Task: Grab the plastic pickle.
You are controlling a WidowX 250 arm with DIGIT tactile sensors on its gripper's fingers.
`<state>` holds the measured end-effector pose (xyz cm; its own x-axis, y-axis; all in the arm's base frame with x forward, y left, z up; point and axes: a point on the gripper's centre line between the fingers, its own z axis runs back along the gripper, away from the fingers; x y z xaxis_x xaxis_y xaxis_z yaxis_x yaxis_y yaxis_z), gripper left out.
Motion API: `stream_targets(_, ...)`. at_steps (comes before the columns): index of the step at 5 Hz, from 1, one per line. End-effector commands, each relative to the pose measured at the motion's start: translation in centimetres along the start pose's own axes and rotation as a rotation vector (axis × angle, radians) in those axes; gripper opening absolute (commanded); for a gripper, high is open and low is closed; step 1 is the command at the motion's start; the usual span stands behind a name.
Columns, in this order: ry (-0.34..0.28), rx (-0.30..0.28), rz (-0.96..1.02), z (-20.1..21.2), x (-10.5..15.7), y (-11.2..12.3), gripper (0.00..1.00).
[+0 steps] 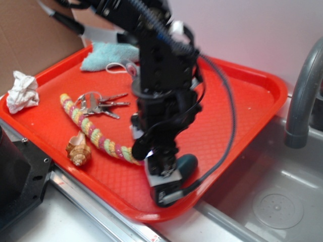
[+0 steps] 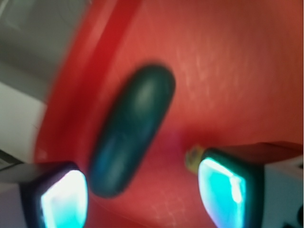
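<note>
Gripper (image 2: 142, 190) open — pickle (image 2: 133, 128) between fingers.

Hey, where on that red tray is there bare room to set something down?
The widest bare patch is the tray's right half, between the arm and the rim nearest the faucet. The left side is crowded: rope, keys, seashell, crumpled tissue, blue cloth. The front holds the end effector and pickle.
</note>
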<state>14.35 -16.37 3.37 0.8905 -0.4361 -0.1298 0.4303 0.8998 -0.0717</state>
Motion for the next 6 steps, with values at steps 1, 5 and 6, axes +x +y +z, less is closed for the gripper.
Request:
stream_targets(1,-0.002,-0.020,0.011,-1.1,-1.6,0.2,1.00)
stream_targets(5,0.020,0.102,-0.078,-0.4,-1.7,0.0,0.00)
stream_targets(6,0.016,0.116,-0.079,-0.3,-2.8,-0.2,0.00)
